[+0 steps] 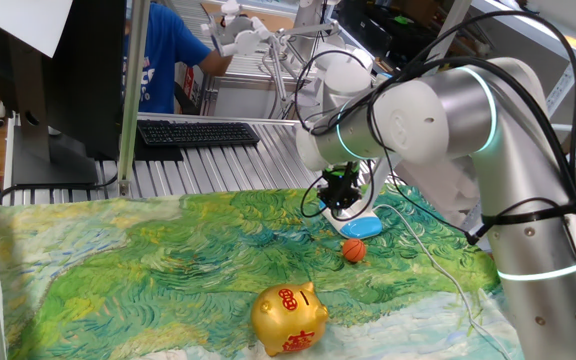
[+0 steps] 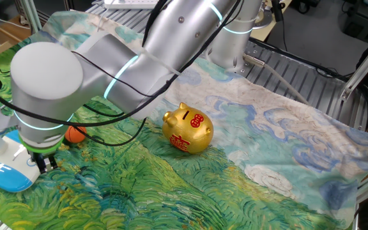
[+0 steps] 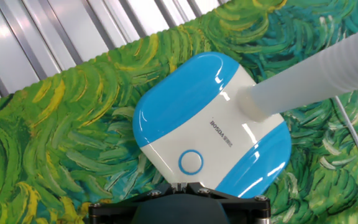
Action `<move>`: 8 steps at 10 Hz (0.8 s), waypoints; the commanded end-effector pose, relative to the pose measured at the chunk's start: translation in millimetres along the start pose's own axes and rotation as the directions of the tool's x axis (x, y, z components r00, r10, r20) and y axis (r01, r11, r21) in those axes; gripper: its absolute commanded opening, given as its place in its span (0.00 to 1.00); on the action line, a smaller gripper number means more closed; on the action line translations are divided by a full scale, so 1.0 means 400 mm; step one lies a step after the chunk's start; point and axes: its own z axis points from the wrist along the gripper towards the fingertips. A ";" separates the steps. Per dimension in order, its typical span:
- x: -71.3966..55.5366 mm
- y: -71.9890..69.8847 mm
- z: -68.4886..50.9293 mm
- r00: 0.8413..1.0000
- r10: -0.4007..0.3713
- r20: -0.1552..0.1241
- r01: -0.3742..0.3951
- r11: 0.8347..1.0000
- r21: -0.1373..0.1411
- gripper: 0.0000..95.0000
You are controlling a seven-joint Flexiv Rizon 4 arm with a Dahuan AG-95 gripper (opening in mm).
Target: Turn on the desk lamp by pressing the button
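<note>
And here's the gripper [image 1: 343,205], hanging low over the desk lamp [image 3: 211,129] at the far edge of the painted swirl-pattern tablecloth [image 1: 148,270]. From the hand view, the lamp's base fills the middle of the picture: a rounded white body with light-blue sides, a maker's name printed across it, and the round, blue-ringed button [image 3: 191,162] sitting at about six o'clock on the base, just above the dark gripper body at the bottom edge. The lamp's white neck [image 3: 316,71] runs off toward two o'clock, blurred and close to the lens. A thin white cord [image 3: 352,127] trails down the right side over the cloth.

In one fixed view, the lamp base shows as a sliver of blue right beneath the hand, and the small orange ball [image 1: 354,250] sits just beside it, at roughly five o'clock from the base. The gold piggy bank [image 1: 290,318] stands well apart, nearer the front of the cloth, at seven o'clock from the ball. A black keyboard [image 1: 196,132] lies on the ribbed metal surface behind.

The other fixed view has the arm's big silver joint looming over the lamp, with the ball tucked behind it.

Fingers spread or pressed together? Pressed together, with no gap between them.
</note>
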 end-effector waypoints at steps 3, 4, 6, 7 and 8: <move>-0.007 -0.006 -0.007 1.000 -0.024 0.017 0.023 0.999 0.022 0.00; -0.012 -0.008 -0.007 0.999 -0.032 0.018 0.031 0.999 0.024 0.00; -0.020 -0.013 -0.002 0.999 -0.048 0.021 0.047 0.999 0.025 0.00; -0.022 -0.014 0.000 0.999 -0.050 0.021 0.049 0.998 0.027 0.00; -0.024 -0.015 0.001 0.998 -0.053 0.022 0.052 0.998 0.028 0.00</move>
